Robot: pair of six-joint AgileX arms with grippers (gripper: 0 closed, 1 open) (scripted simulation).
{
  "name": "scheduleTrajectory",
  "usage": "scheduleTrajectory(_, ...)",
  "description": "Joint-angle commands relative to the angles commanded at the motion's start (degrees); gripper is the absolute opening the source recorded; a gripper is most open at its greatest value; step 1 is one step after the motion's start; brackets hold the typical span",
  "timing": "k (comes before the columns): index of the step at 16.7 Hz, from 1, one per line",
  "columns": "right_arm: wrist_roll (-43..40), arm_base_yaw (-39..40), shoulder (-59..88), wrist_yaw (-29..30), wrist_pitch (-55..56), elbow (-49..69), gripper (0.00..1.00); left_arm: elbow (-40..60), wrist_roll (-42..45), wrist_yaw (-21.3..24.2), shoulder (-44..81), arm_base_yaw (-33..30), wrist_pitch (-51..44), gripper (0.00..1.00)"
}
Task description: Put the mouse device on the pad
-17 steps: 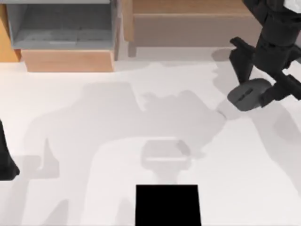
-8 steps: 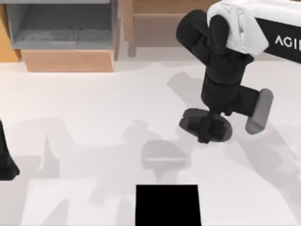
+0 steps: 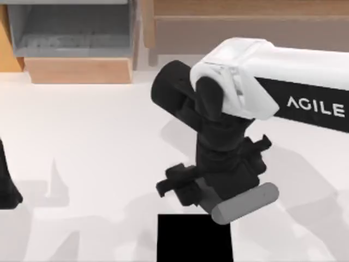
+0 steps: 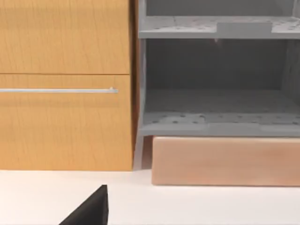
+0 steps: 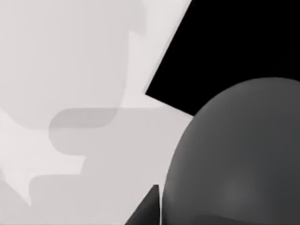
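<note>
1. The pad is cut off by the lower edge of the top view; its far edge is partly covered by the right arm.
2. The mouse is cut off by the edges of the right wrist view, so its full outline cannot be told.
3. The right gripper is largely hidden beneath its own wrist in the top view; its hold on the mouse cannot be confirmed.
4. The left arm is cut off by the top view's left edge.
5. The grey shelf unit is cut off in the left wrist view.
</note>
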Motion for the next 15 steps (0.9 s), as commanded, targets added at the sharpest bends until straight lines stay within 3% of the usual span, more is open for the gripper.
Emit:
scheduleTrajectory(4,19.94,5.45,-1.54,0.24,1.12,-2.72,0.00,0.00,0.00,0.00,0.00,0.00,0.00,1.00)
scheduleTrajectory(8,33.08,9.17,-2.57,0.44,1.87,-4.51,0.00,0.00,0.00,0.00,0.00,0.00,0.00,1.00)
scheduleTrajectory(15,38.20,10.65,-2.97,0.53,2.18,-5.21,0.00,0.00,0.00,0.00,0.00,0.00,0.00,1.00)
